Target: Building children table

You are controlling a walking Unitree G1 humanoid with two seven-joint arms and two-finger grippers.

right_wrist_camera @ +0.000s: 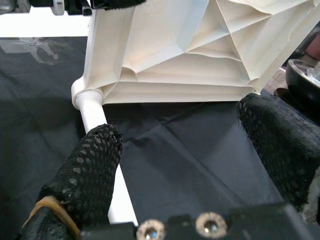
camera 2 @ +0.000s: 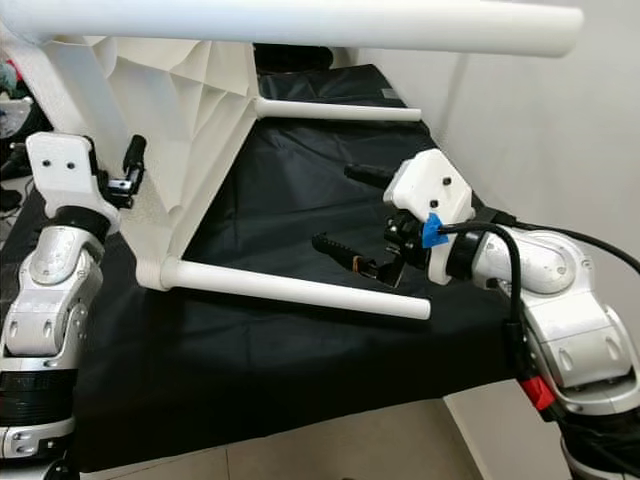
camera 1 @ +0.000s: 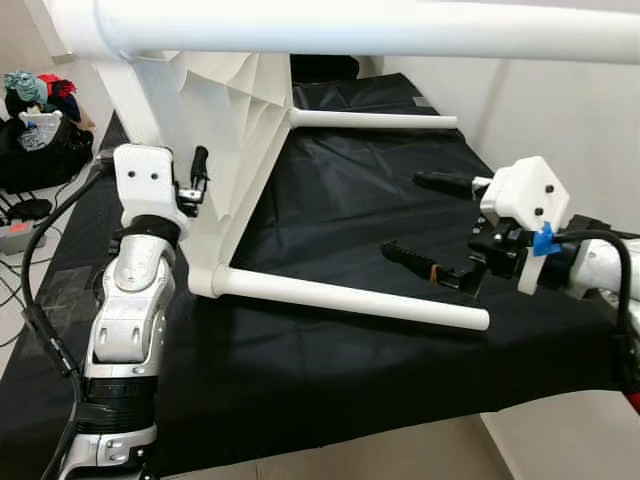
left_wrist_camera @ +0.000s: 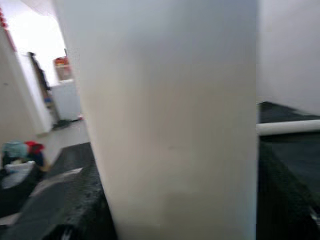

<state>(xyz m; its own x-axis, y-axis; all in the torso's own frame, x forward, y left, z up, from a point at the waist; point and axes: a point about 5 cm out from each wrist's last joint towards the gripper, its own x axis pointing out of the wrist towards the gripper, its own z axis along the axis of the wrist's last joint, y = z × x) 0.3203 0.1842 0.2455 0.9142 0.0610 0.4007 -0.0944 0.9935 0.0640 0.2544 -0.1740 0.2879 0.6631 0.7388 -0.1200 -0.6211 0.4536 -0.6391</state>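
Left end effector [camera 1: 197,170] is pinching the tipped children's table [camera 1: 235,110] to steady it on the black-covered bench [camera 1: 330,380]. Right end effector [camera 2: 352,222], fingers apart, is hovering above the lower leg [camera 2: 300,290]. Right wrist view is looking along that leg toward the ribbed underside.

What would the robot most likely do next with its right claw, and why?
Probably lower the right gripper and close it round the near table leg. Its fingers are spread wide and empty just above that leg, while the left gripper is against the edge of the white tabletop, which lies on its side on the black cloth.
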